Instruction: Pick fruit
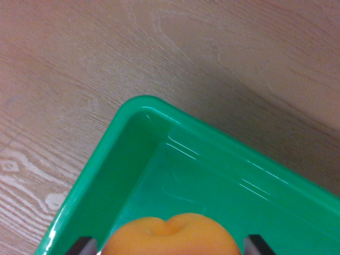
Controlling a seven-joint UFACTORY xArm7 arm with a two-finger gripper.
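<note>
An orange peach-like fruit [170, 236] with a crease on top fills the bottom middle of the wrist view. It sits between my gripper [171, 246], whose two dark fingertips [84, 246] show at either side, close against the fruit. The gripper looks shut on the fruit. Fruit and fingers are over the inside of a green plastic bin [133, 114], near its corner. The lower part of the fruit and the contact spots are cut off by the frame edge.
The green bin's rounded corner points toward the upper left, and its smooth floor [212, 186] shows bare behind the fruit. A wood-grain tabletop [106, 58] surrounds the bin on the left and top.
</note>
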